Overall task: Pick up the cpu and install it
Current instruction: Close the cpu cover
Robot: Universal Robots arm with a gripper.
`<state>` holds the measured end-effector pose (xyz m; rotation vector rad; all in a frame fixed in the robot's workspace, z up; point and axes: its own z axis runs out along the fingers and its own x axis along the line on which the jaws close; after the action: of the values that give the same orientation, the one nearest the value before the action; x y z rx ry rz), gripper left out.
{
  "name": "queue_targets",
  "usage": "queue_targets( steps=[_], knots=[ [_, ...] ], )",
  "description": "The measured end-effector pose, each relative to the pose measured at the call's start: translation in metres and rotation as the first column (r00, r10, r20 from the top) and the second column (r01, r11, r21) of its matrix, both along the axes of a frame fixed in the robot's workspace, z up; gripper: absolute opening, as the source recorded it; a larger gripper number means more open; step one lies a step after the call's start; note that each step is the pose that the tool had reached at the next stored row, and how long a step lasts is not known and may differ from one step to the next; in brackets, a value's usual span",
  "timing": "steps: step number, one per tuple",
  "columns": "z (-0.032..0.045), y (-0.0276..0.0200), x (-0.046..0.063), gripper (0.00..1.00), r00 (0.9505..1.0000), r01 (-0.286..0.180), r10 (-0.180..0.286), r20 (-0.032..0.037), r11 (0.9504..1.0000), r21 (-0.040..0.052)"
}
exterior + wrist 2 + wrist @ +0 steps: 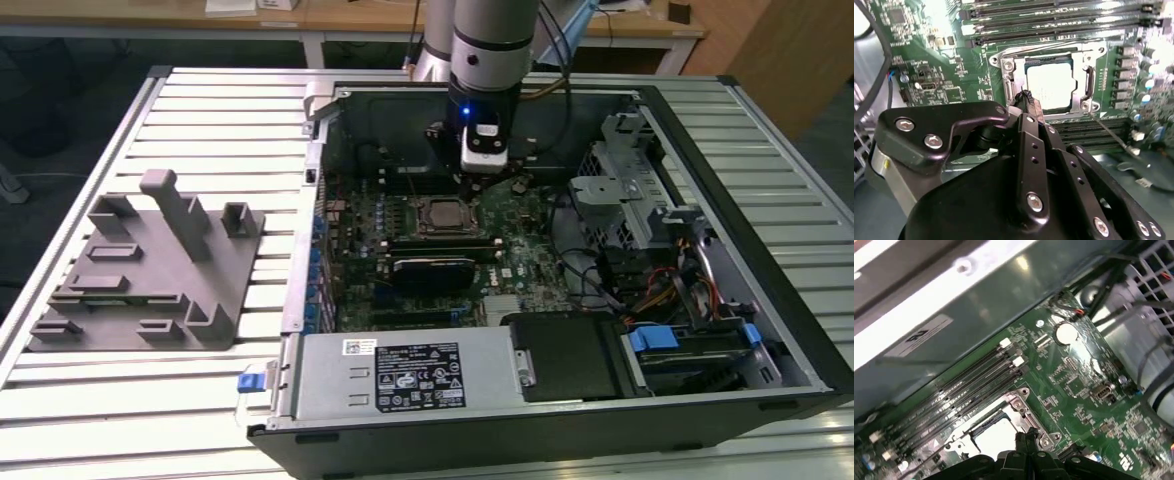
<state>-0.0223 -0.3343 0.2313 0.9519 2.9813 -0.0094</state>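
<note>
The gripper (1026, 97) hangs with its fingers pressed together, holding nothing, its tips close to the edge of the socket frame (1046, 49). The cpu (1050, 86) lies flat in that frame, just beyond the tips, on the motherboard (929, 65). Around them stands the open computer case (534, 445) on the table (214, 100).

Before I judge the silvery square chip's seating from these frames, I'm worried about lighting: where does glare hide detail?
Second wrist view: glare whitens the small silvery square cpu beyond the black gripper; first wrist view: the cpu is washed out too, and a bright band streaks the grey metal case wall; exterior view: lighting is even, without glare on the cpu.
</note>
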Motion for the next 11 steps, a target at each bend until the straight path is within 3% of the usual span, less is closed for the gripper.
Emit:
queue_targets(
  steps=[5,11],
  knots=[
    [-0.0007,0.0,0.0,0.11,0.9959,-0.091,0.091,0.0,0.9959,0.0],
    [-0.0017,0.0,0.0,0.11,0.9801,-0.198,0.198,0.0001,0.9801,0.0]
  ],
)
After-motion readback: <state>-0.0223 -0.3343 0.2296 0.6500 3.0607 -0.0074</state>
